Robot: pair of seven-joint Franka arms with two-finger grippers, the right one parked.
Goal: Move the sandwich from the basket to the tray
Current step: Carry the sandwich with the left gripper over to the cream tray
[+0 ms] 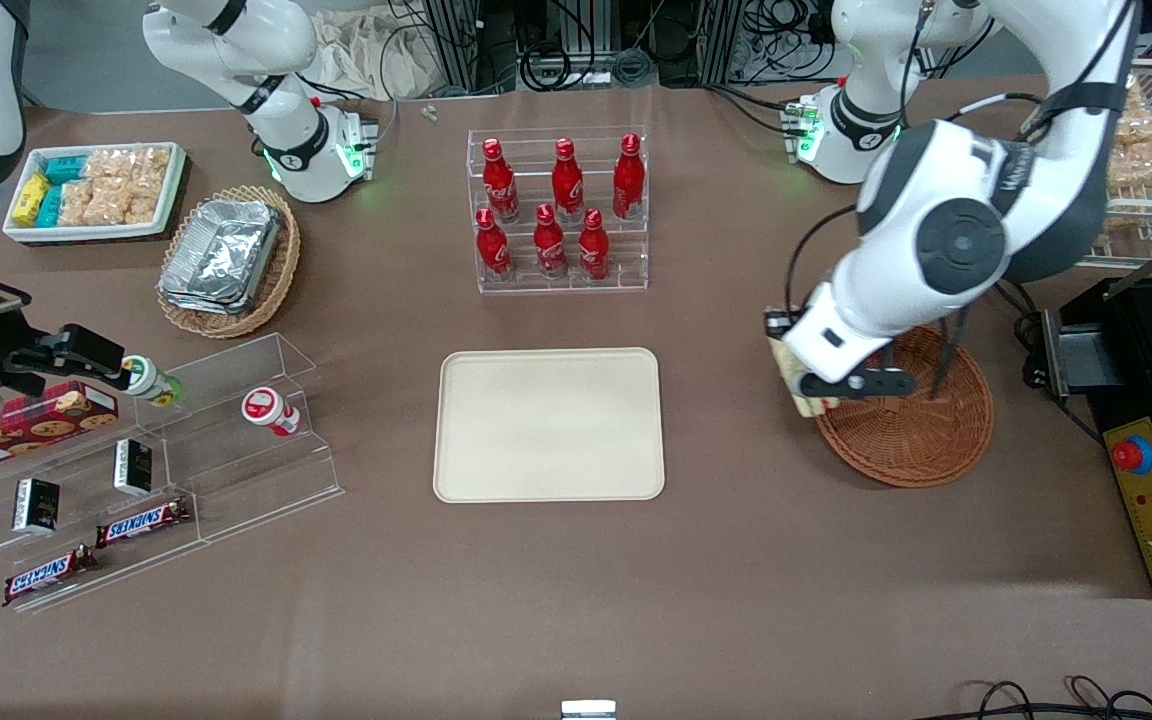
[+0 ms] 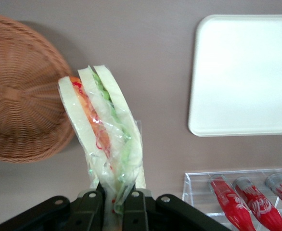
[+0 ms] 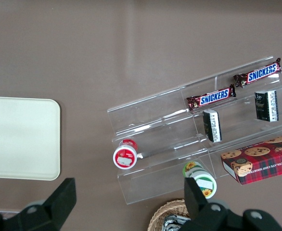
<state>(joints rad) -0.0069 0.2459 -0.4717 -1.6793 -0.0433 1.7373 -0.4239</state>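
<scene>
My gripper [image 1: 814,388] is shut on the sandwich [image 1: 796,380], a wrapped wedge of pale bread with green and orange-red filling. It hangs in the air at the edge of the round reddish-brown basket [image 1: 921,430], on the side that faces the tray. The left wrist view shows both fingers [image 2: 90,204] pinching the narrow end of the sandwich [image 2: 102,130], with bare table under it. The basket [image 2: 16,110] looks empty. The cream tray [image 1: 549,424] lies flat in the middle of the table, with nothing on it; it also shows as the tray [image 2: 247,72] in the wrist view.
A clear rack of red bottles [image 1: 561,210] stands farther from the front camera than the tray. A black control box [image 1: 1151,470] sits beside the basket at the working arm's end. Toward the parked arm's end are an acrylic snack shelf [image 1: 136,470] and a tan foil-container basket [image 1: 226,260].
</scene>
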